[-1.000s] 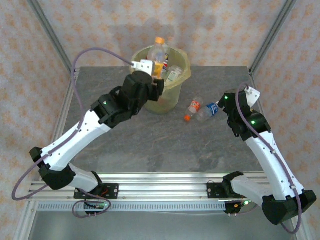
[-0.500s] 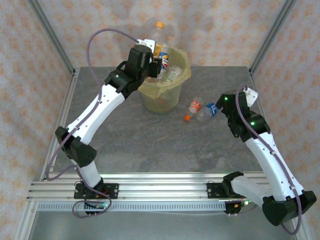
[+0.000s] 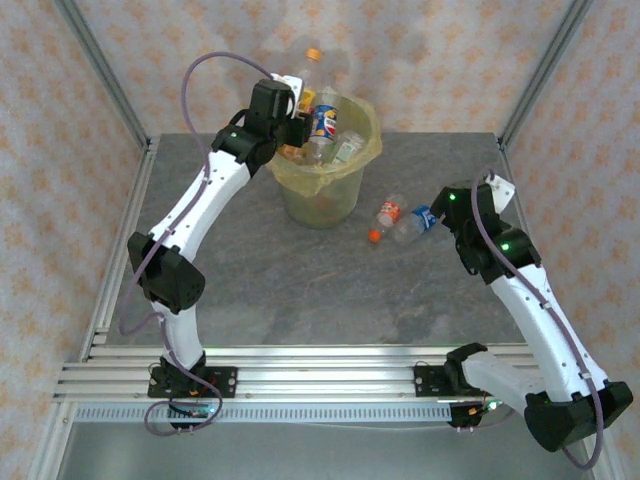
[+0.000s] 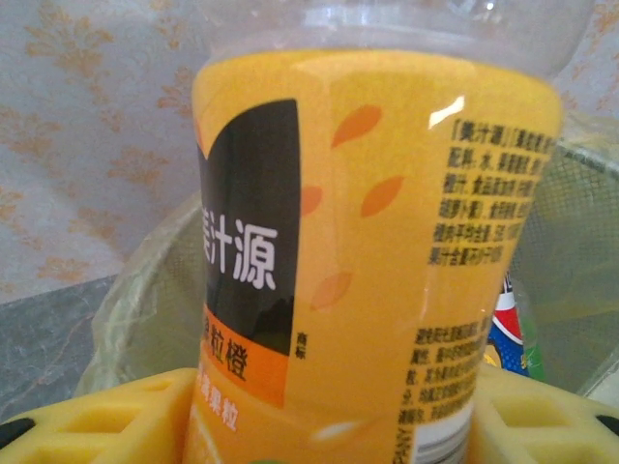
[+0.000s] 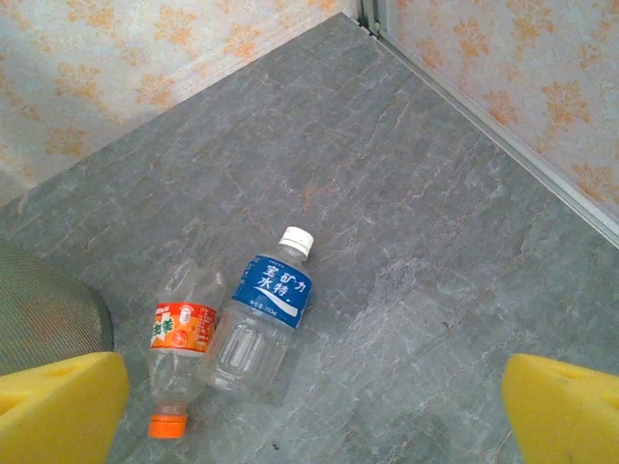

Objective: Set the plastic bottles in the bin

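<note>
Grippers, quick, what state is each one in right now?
Left gripper: closed on the orange-label bottle.
Right gripper: open, holding nothing.

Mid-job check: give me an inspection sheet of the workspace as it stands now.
Surface: grey table, two loose bottles lying on it.
Job's things: bin holds several bottles; orange-cap bottle and blue-label bottle lie touching on the table, right of the bin.
Clutter: nothing seen.
Grippers: left gripper shut on orange juice bottle by the bin's rim; right gripper open above the two loose bottles.
Cables: purple cables loop off both arms.
Surroundings: patterned walls, aluminium frame.
</note>
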Tool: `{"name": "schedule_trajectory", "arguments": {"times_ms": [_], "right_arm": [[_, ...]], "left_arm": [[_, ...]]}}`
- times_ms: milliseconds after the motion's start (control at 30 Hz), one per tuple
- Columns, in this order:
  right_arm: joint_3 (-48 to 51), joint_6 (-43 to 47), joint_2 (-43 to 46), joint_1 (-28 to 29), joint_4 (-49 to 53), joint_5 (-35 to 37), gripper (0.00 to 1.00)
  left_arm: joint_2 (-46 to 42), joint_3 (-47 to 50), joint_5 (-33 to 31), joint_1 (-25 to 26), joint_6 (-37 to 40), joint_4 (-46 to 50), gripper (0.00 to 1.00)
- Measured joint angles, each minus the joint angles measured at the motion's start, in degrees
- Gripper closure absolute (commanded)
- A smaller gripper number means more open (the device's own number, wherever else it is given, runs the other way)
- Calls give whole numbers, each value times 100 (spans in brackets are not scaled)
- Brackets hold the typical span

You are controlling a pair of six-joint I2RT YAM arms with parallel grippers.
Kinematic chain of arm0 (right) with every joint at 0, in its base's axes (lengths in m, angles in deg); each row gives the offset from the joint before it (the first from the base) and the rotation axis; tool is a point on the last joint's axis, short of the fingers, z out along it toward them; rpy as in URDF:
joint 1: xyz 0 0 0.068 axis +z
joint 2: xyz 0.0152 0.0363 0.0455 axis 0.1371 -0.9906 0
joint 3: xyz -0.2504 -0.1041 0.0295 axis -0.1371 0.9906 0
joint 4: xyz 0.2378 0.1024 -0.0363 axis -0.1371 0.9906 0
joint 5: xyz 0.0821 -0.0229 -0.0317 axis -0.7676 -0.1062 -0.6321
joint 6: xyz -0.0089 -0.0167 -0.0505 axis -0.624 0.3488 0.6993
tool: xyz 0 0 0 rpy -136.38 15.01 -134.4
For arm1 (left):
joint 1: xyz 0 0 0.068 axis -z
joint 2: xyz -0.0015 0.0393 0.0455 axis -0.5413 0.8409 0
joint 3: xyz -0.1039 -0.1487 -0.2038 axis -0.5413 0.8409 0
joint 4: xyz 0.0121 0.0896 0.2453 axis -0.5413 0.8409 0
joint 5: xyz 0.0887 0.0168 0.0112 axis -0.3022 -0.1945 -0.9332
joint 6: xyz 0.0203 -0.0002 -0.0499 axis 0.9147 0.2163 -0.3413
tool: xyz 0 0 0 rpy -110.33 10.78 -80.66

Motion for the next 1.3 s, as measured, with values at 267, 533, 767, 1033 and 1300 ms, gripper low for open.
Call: {"name": "schedule_trajectory", "arguments": {"times_ms": [267,533,767,1033,1300], "right_arm": [[0,0,0,0,-20,-20,1],[24,0,0,0,-61,-42,1],[33,0,0,0,-63,-42,1],[33,-2,0,0,-63,-42,1],[76,0,0,0,-127,-55,1]], "left_arm": [[0,404,13,13,-20,-20,26],[0,514,-50,13,-59,-20,30],[-114,662,-68,13,-146,-20,48],[-278,857,20,13,-350,-31,54],[-695,1093,289,15,-933,-85,53]]}}
